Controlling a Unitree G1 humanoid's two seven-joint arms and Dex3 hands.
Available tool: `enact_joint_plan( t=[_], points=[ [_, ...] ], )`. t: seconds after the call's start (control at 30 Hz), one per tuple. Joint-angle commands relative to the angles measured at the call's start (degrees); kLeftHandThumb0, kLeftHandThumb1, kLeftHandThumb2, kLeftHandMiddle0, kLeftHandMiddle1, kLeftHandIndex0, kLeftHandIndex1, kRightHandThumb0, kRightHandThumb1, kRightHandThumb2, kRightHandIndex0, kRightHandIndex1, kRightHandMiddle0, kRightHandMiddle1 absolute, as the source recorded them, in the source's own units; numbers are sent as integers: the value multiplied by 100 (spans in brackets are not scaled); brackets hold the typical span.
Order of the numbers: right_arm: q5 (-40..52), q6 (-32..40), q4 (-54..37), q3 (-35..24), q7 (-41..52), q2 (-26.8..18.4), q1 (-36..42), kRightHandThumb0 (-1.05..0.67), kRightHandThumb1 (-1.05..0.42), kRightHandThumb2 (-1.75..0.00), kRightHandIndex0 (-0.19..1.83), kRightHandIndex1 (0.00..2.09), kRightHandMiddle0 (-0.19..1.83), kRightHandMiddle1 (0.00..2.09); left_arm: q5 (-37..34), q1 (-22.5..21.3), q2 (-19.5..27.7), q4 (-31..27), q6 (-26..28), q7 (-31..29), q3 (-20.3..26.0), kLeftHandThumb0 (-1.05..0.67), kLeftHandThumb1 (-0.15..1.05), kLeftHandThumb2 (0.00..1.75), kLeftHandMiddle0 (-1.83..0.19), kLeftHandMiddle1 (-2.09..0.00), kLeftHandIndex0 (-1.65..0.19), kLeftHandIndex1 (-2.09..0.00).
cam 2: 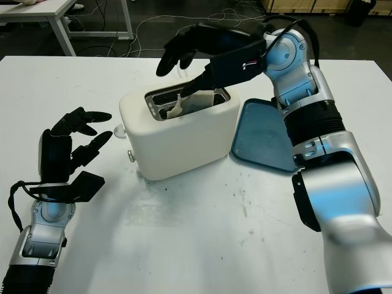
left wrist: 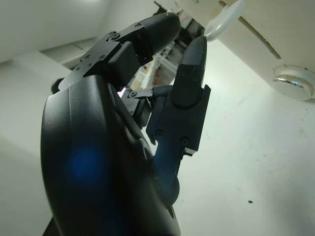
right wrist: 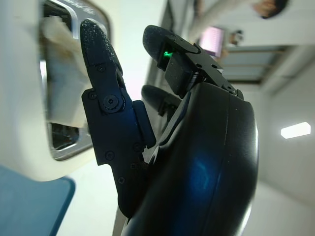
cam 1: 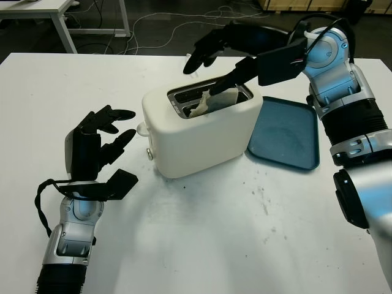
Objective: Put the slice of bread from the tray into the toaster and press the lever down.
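Left eye view: bread slice [cam 1: 211, 103] lies lengthwise in toaster [cam 1: 199, 131] slot; right robot hand [cam 1: 211, 52] above, empty.

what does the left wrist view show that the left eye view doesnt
Left wrist view alone: the toaster's end wall from close up.

Left eye view alone: the toaster's top slots, the bread sticking out of one slot under the open right hand, and the blue tray beside the toaster.

Both: the left hand, the white toaster with its white lever and silver knob, and the white table.
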Motion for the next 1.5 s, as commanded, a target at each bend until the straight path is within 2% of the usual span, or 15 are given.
enact_joint_plan(
  t=[0.0,0.07,0.17,0.2,0.33,0.43,0.57,0.67,0.77,0.93,1.2,1.47],
  points=[
    [84,-489,12,-263,-520,-72,244,-53,-90,0,29,113,66,46,13,35,15,-102,22,48,35,-32,92,12,-51,-151,-70,-73],
    [-133,-1090,50,-428,-1253,-170,465,-50,-91,-1,38,110,71,48,21,43,56,-137,28,26,57,-33,92,12,-51,-151,-70,-72],
    [-1152,-1880,-108,-522,-2921,-534,989,-43,-92,-1,57,94,78,41,4,34,131,-173,12,-23,93,-33,92,12,-52,-151,-70,-72],
    [-1397,-2018,-209,-568,-3347,-629,1230,-41,-92,-2,69,80,84,31,-3,22,166,-180,-18,-42,101,-32,92,12,-51,-150,-70,-71],
    [-1729,-2226,-576,-732,-4305,-819,2254,-28,-92,-4,84,52,92,14,-12,-27,268,-220,-81,-88,106,-32,92,10,-52,-147,-72,-71],
    [-1367,-2172,-799,-893,-4394,-789,2883,-17,-92,-12,91,40,95,8,-33,-55,364,-243,-122,-161,100,-32,92,10,-52,-146,-72,-71],
    [-831,-1865,-1215,-1207,-4446,-534,3634,-11,-92,-17,95,38,94,5,-49,-102,448,-260,-177,-253,103,-33,92,9,-54,-141,-73,-70],
    [-508,-1513,-1732,-1453,-4611,-202,4220,-8,-92,-12,97,36,97,5,-83,-116,555,-301,-258,-375,102,-32,92,9,-55,-139,-74,-70],
    [-367,-1276,-2230,-1623,-4810,133,4757,-8,-92,-8,103,37,100,5,-158,-111,688,-372,-373,-551,120,-31,92,9,-56,-139,-75,-71],
    [-166,-631,-2910,-1792,-4869,611,5492,-16,-92,-14,107,40,100,4,-171,-97,918,-519,-433,-811,174,-30,92,6,-57,-137,-75,-73],
    [0,-157,-3112,-1833,-4845,953,5736,-20,-92,-20,107,43,100,2,-208,-137,1343,-556,-461,-1323,229,-27,91,2,-62,-131,-77,-74],
    [-174,-81,-2881,-1655,-4816,988,5636,-20,-92,-20,92,71,102,1,40,-408,1985,-299,-693,-1634,180,-28,92,5,-73,-129,-83,-67]
  ],
)
